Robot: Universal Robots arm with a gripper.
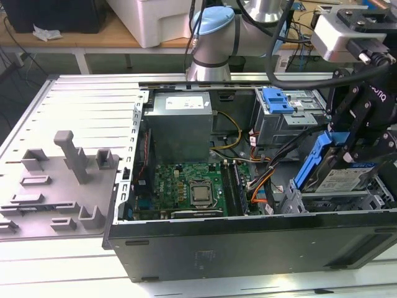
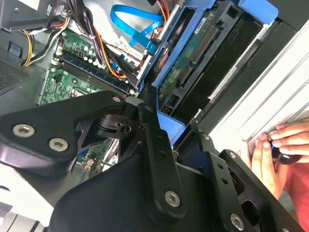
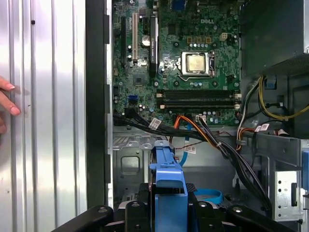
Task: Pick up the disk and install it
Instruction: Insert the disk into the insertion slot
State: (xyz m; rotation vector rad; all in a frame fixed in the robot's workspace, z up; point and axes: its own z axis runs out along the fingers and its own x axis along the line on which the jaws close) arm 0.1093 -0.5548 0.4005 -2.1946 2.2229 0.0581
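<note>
- The motherboard [image 1: 192, 189] lies bare in the middle of the open case [image 1: 248, 239], so the drive should stay well off it.
- Orange and black cables [image 1: 263, 180] run just left of the bay [image 1: 322, 202] in the exterior view. I judge they could snag the load's lower edge.
- The disk [image 1: 344, 177] hangs tilted over the bay at the exterior view's right. It should be levelled to the rails before pushing.
- The gripper [image 1: 358, 146] has its jaws closed on the disk's blue frame [image 3: 169, 188].
- A person's hand [image 2: 275, 150] rests just outside the case wall, so go slowly.
</note>
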